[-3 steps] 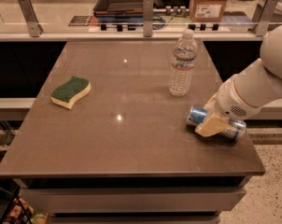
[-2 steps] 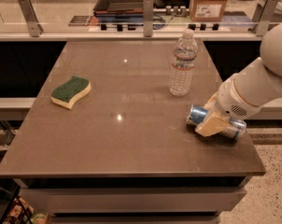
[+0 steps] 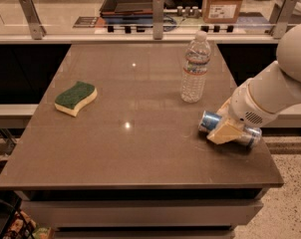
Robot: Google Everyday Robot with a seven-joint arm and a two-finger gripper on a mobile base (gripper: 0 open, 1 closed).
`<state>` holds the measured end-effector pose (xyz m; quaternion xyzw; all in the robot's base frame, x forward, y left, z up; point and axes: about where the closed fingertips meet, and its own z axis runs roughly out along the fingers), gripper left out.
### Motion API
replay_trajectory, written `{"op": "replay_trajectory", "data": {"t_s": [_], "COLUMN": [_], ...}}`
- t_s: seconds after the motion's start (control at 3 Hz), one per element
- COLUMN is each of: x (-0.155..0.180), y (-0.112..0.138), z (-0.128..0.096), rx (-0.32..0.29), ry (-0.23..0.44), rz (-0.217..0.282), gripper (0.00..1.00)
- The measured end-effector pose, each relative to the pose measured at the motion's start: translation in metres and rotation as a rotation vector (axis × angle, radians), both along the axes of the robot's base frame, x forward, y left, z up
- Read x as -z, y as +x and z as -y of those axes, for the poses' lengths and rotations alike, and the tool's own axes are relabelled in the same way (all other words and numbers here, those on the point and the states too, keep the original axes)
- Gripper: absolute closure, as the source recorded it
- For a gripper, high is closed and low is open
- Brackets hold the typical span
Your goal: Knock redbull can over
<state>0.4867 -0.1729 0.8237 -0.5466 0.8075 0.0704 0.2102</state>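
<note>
Our gripper [image 3: 226, 131] sat low over the right front part of the brown table [image 3: 140, 153], its tan tip laid across the middle of the redbull can [image 3: 209, 121]. We could not tell whether it was spread, pressed together, or pinching the can. The can lay on its side, already knocked over, near the table's right edge. Its blue end pointed left towards the table's middle and its other end poked out to the right past the gripper. The white arm [image 3: 270, 91] reached in from the right. Against the view of a second before, can and gripper held the same spot and the same tilt. The clear water bottle [image 3: 195, 68] stood upright behind the can, apart from it. The green and yellow sponge [image 3: 75, 97] lay well apart on the left side.
</note>
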Motion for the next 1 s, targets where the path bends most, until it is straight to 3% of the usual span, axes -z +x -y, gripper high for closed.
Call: {"op": "replay_trajectory", "data": {"t_s": [0.33, 0.67, 1.0], "x": [0.0, 0.0, 0.0], "y": [-0.0004, -0.0008, -0.0008], "z": [-0.001, -0.0021, -0.0021], "rx": [-0.002, -0.004, -0.005], "ry": [-0.001, -0.002, -0.002], "rz": [0.0, 0.0, 0.0], "gripper": [0.14, 0.0, 0.0]}}
